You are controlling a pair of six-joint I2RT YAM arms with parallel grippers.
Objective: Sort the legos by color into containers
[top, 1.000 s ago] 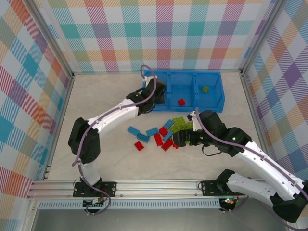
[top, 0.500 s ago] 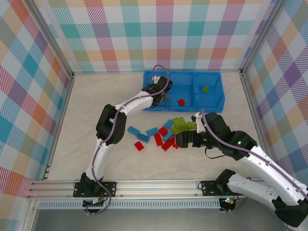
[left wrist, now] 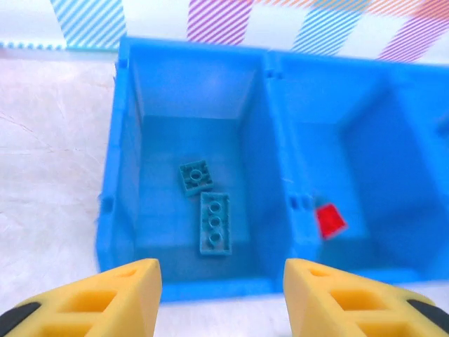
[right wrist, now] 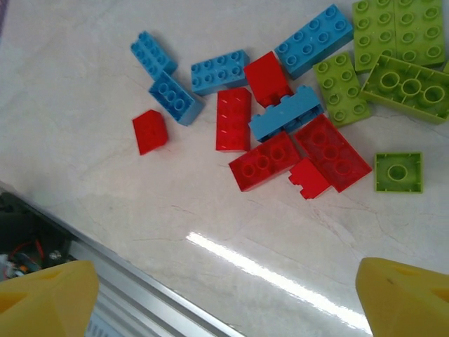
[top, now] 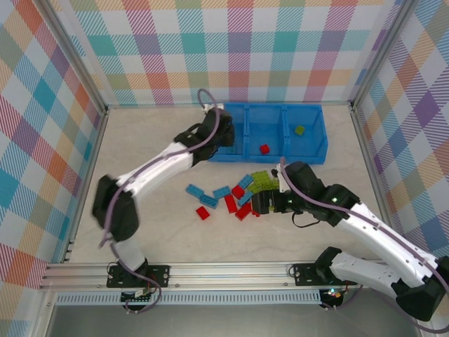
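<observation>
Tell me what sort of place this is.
Probably a robot lab test cell, not a home: plaid backdrop panels enclose the table, and an aluminium rail runs along its near edge.

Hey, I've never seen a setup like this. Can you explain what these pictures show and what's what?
These are two white robot arms bolted at the near edge of a table. One picture looks down from a fixed camera above. The other two come from a camera on each wrist, and the yellow wedges at the bottom are that arm's own fingers. The left gripper is open beside a blue tray with three compartments: two blue bricks lie in the left one, a red brick in the middle, a green brick in the right. The right gripper is open above loose legos in blue, red and green on the table. Neither holds anything.
</observation>
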